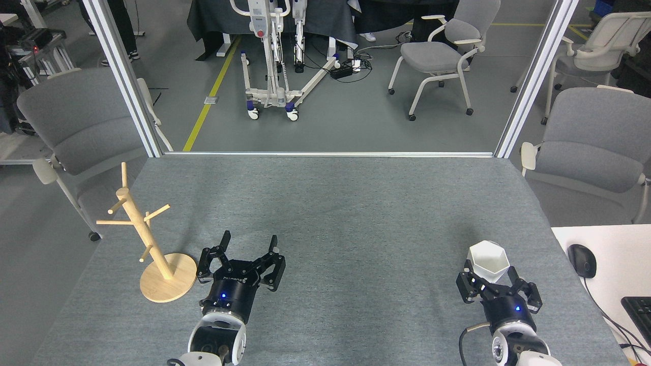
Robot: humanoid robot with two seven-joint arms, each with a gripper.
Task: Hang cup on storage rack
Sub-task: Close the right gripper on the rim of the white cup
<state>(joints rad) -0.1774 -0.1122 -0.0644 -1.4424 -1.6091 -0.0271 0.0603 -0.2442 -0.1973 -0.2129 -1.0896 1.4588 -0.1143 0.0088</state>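
The white faceted cup (489,258) stands upright near the table's right front, its handle hidden from me. My right gripper (490,273) is open, with one finger on each side of the cup's lower body, which it partly covers; I cannot tell if the fingers touch it. The wooden storage rack (136,225) stands at the left on its round base (175,284), pegs bare. My left gripper (248,245) hovers open above the grey table just right of that base, holding nothing.
A white desk (610,244) with a black mouse (581,260) and a keyboard (641,311) adjoins the table's right edge. Grey chairs (76,122) (595,137) stand off both far corners. Metal frame posts (124,76) rise at the far edge.
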